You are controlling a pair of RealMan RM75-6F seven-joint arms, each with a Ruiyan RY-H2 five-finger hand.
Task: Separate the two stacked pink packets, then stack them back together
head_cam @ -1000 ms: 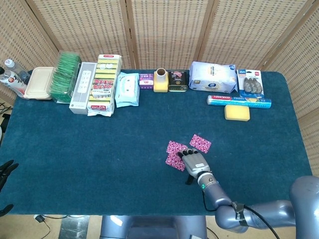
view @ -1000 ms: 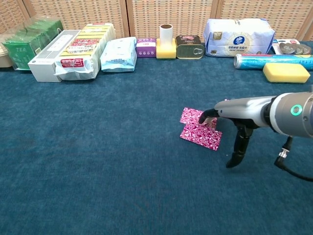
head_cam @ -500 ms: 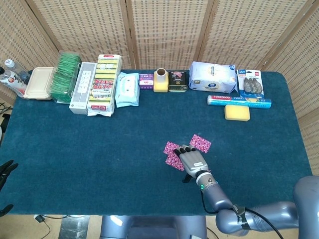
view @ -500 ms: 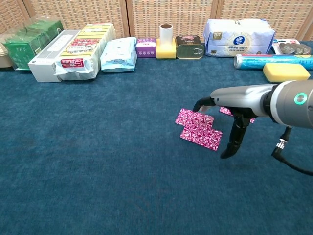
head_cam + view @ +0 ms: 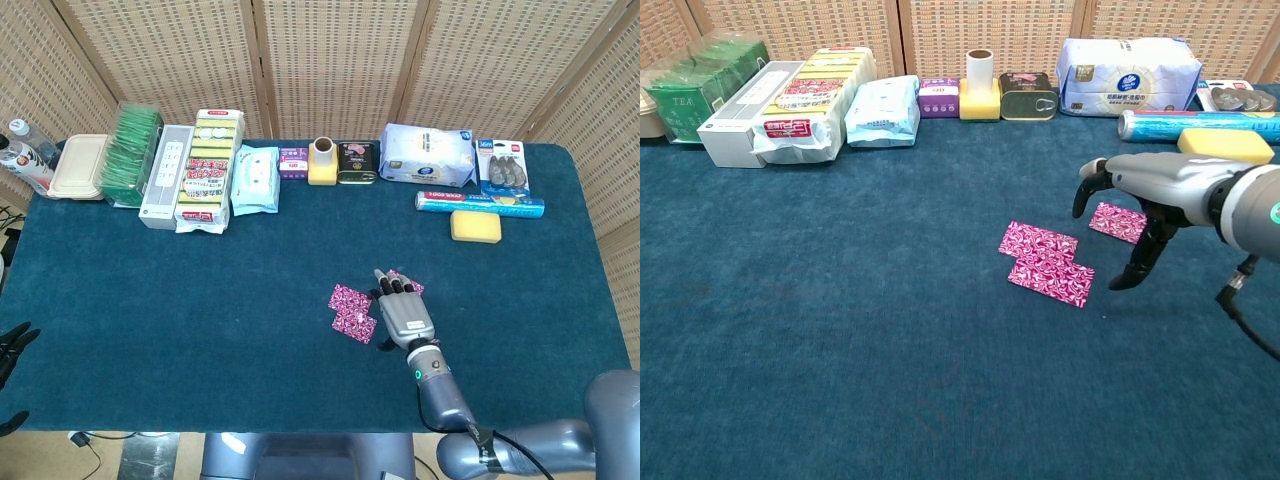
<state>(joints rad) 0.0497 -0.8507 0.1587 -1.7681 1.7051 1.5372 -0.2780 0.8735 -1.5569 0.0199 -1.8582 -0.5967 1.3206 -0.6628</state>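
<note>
Right grey robot hand (image 5: 1137,200) hovered empty, fingers apart and curled, above a lone pink patterned packet (image 5: 1117,222). Two overlapping pink patterned packets (image 5: 1045,261) lay just left of it on the blue cloth table (image 5: 840,300).

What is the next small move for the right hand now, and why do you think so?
Probably lower the right hand onto the lone pink packet beneath it and grip it. The hand hangs above the cloth with fingers curled down, holding nothing. That packet lies apart from the two pink packets to its left, which overlap slightly, so restacking seems to need it picked up first.
</note>
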